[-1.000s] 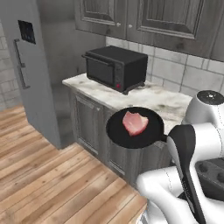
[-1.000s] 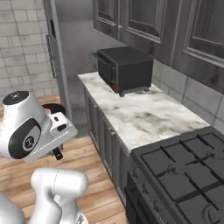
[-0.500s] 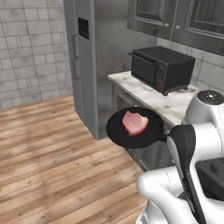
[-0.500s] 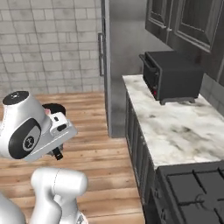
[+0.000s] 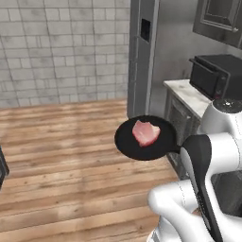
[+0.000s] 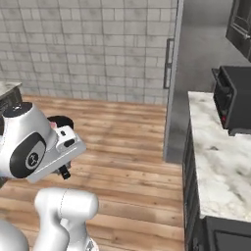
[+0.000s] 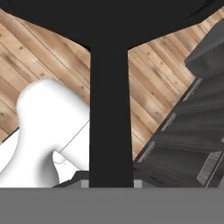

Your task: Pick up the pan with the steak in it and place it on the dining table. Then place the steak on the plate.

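The black pan (image 5: 142,144) hangs level in the air over the wood floor, in front of my arm. The pink steak (image 5: 145,133) lies in its middle. In the hand view the pan's underside (image 7: 109,17) spans the top, and its straight handle (image 7: 110,109) runs down into my gripper (image 7: 110,183), which is shut on it. A sliver of the pan (image 6: 61,120) peeks out behind my hand in the right base view. The plate is out of view. A pale marble corner (image 6: 7,89) shows at the far left; I cannot tell whether it is the dining table.
A tall grey fridge (image 5: 156,56) stands ahead on the right, also the fridge (image 6: 196,73). Beside it runs a marble counter (image 6: 215,157) on grey cabinets, with a black microwave (image 5: 217,75) on it. Open wood floor (image 5: 61,156) stretches left toward a tiled wall (image 5: 61,47).
The whole picture has swung: the camera turned left, so fridge, counter and microwave slid to the right and the tiled wall came in. The pan and steak stay the same in my grip.
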{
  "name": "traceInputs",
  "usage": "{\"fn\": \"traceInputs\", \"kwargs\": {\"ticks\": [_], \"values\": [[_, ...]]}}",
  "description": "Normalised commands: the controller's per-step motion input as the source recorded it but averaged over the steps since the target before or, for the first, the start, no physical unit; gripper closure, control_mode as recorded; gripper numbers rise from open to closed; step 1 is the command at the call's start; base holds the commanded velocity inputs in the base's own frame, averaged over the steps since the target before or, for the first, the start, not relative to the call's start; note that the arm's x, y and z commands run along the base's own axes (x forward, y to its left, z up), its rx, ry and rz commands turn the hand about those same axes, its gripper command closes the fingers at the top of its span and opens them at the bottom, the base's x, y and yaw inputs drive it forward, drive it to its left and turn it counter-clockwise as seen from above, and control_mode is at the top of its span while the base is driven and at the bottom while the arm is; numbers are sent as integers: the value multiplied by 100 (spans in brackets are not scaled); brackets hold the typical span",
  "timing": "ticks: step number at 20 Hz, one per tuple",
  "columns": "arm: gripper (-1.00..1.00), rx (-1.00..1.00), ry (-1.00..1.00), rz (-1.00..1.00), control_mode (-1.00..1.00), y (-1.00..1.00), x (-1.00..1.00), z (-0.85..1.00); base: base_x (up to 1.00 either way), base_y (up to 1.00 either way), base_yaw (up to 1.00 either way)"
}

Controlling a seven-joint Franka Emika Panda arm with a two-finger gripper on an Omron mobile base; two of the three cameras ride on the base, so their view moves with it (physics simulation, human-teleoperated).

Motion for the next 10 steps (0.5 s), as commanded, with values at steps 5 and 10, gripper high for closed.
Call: {"fn": "traceInputs", "kwargs": {"ticks": [5, 10], "values": [[100, 0, 0, 0, 100, 0, 0, 0, -8, 0, 49], [100, 0, 0, 0, 100, 0, 0, 0, -8, 0, 48]]}}
